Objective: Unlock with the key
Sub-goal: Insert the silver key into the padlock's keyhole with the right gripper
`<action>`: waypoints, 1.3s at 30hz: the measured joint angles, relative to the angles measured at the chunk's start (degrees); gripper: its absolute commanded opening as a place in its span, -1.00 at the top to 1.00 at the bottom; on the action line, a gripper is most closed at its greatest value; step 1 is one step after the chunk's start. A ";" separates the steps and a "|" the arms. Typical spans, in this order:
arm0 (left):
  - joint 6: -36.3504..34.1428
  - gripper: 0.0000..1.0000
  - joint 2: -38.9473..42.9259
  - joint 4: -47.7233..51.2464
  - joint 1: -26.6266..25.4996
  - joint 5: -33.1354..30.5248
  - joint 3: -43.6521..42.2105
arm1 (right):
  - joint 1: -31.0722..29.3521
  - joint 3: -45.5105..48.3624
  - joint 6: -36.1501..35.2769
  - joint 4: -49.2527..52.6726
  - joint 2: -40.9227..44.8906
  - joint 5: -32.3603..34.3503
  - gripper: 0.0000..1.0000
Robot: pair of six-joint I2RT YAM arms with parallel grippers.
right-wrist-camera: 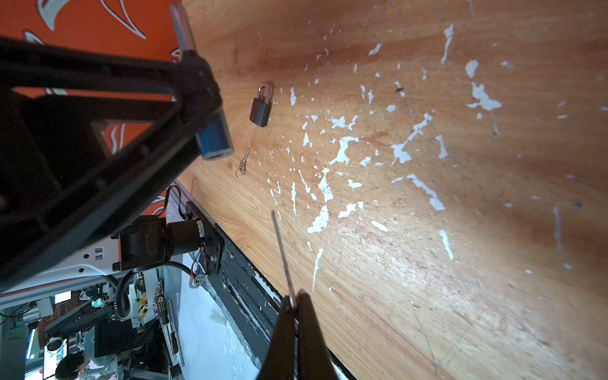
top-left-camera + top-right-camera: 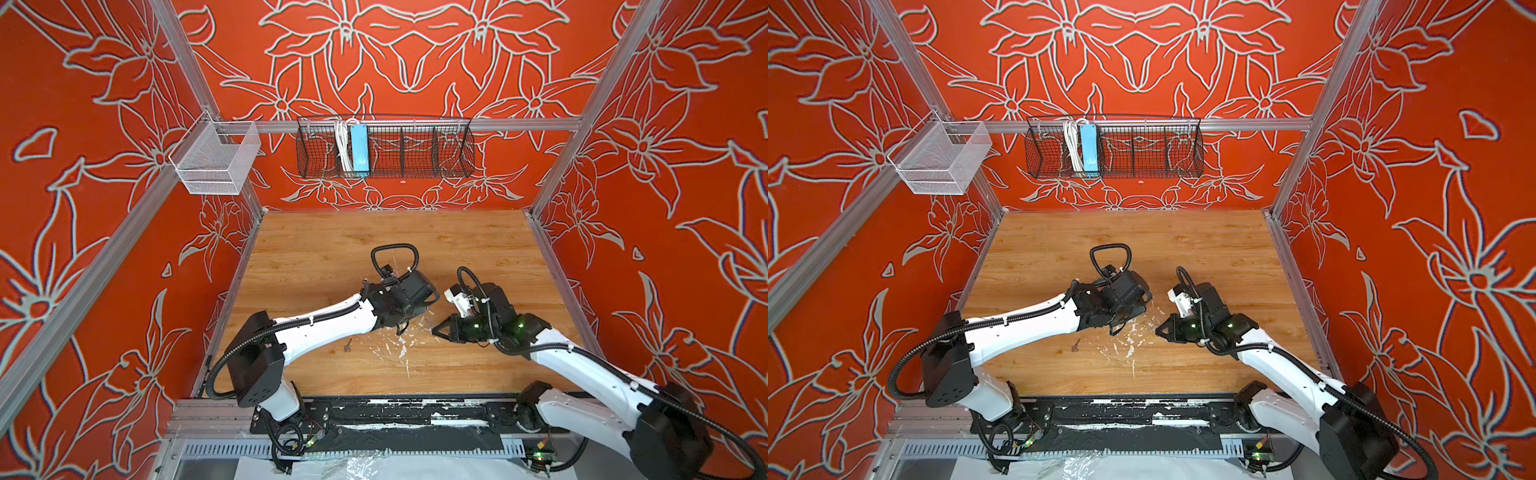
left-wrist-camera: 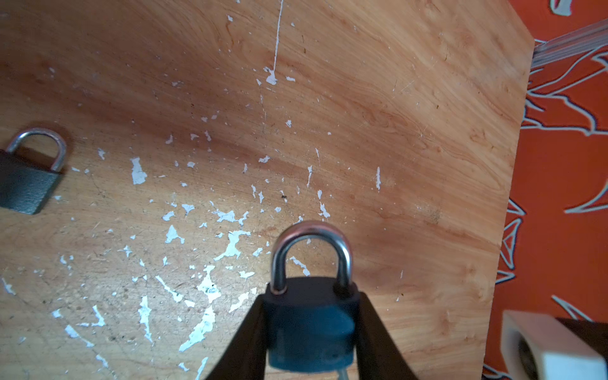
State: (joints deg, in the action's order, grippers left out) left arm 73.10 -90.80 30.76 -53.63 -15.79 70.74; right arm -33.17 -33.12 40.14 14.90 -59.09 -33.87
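Wooden table (image 2: 374, 249), raised left tool (image 3: 311, 296) clamping padlock (image 3: 311, 329)

We see a blue padlock (image 3: 311, 325) with a silvery shackle (image 3: 312, 227), black fingers (image 3: 241, 345) either side. The second padlock (image 3: 24, 186) is dark grey. The key (image 1: 282, 256) looks silvery. Our desk (image 3: 394, 115) is orange-brown wood grain, flecked with white chips. The walls (image 2: 415, 62) are orange-red with pale grey flower outlines; the wire basket (image 2: 453, 153) is black, the strip (image 2: 358, 149) in it light blue.
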 measured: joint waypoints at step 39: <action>4.74 0.82 0.00 0.39 0.07 -0.50 0.17 | -5.62 1.29 9.03 -15.26 -3.50 7.06 1.00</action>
State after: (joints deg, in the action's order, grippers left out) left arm 77.84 -90.80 31.16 -53.56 -16.29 70.91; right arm -38.79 -31.83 49.17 -0.36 -62.59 -26.81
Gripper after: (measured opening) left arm 0.380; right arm 0.049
